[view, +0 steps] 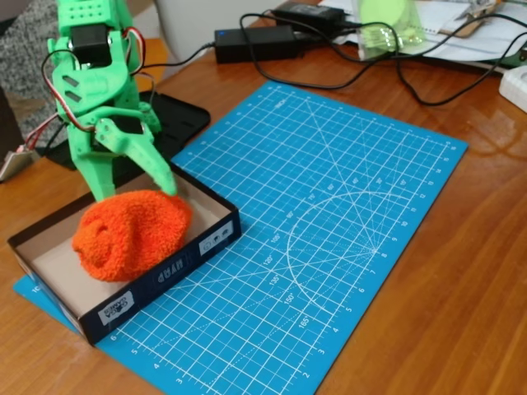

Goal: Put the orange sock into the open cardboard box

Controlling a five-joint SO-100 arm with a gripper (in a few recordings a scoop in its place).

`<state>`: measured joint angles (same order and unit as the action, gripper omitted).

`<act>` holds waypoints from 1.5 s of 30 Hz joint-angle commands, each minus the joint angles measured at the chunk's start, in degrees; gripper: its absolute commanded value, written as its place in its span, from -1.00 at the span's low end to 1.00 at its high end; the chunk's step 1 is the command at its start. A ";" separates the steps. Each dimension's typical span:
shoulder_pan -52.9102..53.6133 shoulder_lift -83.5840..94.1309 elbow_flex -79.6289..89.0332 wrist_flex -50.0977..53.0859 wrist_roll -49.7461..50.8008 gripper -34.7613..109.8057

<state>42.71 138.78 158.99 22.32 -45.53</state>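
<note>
Fixed view: hand [136, 183] tips behind orange sock [132, 233]

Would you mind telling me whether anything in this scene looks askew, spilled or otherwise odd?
Nothing stands out. The orange sock lies inside the open cardboard box, which sits on a corner of the blue cutting mat. The green end effector is open above the sock. Cables and a power adapter lie behind the mat.

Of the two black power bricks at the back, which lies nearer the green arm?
The larger power brick, left in the fixed view, beside the green arm; the smaller brick sits farther right.
</note>
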 commanded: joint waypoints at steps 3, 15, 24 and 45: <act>-3.34 3.60 -8.35 13.01 4.04 0.20; -6.06 15.73 -14.68 44.56 4.75 0.20; -2.02 20.39 -10.46 42.10 2.02 0.20; -50.10 20.83 -0.79 23.03 48.69 0.19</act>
<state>-5.36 164.71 155.83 49.48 -1.49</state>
